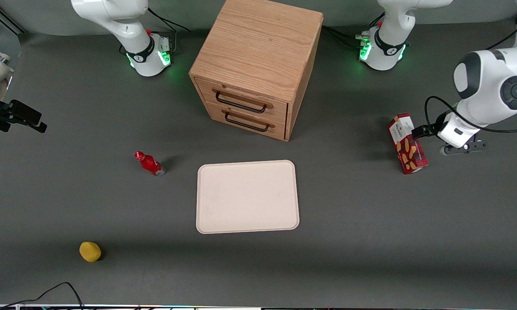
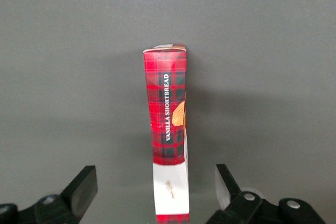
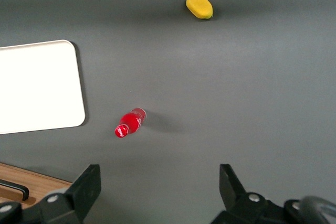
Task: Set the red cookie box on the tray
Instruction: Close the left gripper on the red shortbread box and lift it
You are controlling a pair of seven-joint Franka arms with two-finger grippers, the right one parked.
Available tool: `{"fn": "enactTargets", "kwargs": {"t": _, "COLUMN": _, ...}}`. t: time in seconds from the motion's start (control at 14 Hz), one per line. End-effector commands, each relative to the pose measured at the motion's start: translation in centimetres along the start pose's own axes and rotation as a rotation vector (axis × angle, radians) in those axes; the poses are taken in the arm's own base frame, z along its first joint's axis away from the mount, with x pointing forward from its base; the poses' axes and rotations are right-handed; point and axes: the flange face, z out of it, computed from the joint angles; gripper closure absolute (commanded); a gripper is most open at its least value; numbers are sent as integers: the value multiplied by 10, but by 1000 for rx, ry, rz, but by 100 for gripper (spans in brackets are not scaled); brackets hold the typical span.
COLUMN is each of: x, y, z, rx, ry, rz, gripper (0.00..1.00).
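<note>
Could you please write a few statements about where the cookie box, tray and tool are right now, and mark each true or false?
1. The red cookie box lies on the tray. False: it stands on the table, toward the working arm's end, apart from the tray.
2. The left arm's tool is open, one finger on each side of the box. True.
3. The tool has lifted the box off the table. False: the box rests on the table and the fingers are not touching it.
4. Nothing lies on the tray. True.
5. The small red bottle sits inside a cabinet drawer. False: it is on the table, and both drawers are closed.
</note>
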Motion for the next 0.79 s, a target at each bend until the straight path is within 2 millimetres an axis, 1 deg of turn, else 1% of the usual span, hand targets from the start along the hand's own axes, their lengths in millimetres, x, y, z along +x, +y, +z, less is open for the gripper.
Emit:
{"fn": "enactTargets", "kwargs": {"t": 0.0, "x": 1, "y": 5, "z": 24, "rx": 9, "ry": 33, "rz": -31, "gripper": 0}}
{"fn": "enactTargets", "kwargs": {"t": 0.07, "x": 5, "y": 11, "z": 38, "rx": 13, "ry": 34, "rz": -49, "gripper": 0}}
{"fn": "enactTargets", "kwargs": {"t": 0.14, "x": 9, "y": 12, "z": 48, "rx": 14, "ry": 42, "rz": -57, "gripper": 0}}
{"fn": "enactTargets", "kwargs": {"t": 0.29, "x": 13, "y": 14, "z": 59, "rx": 17, "ry": 47, "rz": -62, "gripper": 0}}
{"fn": "enactTargets", "kwargs": {"t": 0.43, "x": 18, "y": 17, "z": 76, "rx": 18, "ry": 62, "rz": -57, "gripper": 2}}
{"fn": "enactTargets", "kwargs": {"t": 0.5, "x": 20, "y": 17, "z": 82, "rx": 18, "ry": 71, "rz": -57, "gripper": 6}}
{"fn": "enactTargets", "kwargs": {"t": 0.57, "x": 20, "y": 17, "z": 86, "rx": 19, "ry": 73, "rz": -55, "gripper": 12}}
{"fn": "enactTargets", "kwargs": {"t": 0.64, "x": 19, "y": 17, "z": 88, "rx": 19, "ry": 69, "rz": -55, "gripper": 23}}
{"fn": "enactTargets", "kwargs": {"t": 0.71, "x": 18, "y": 17, "z": 87, "rx": 19, "ry": 67, "rz": -55, "gripper": 37}}
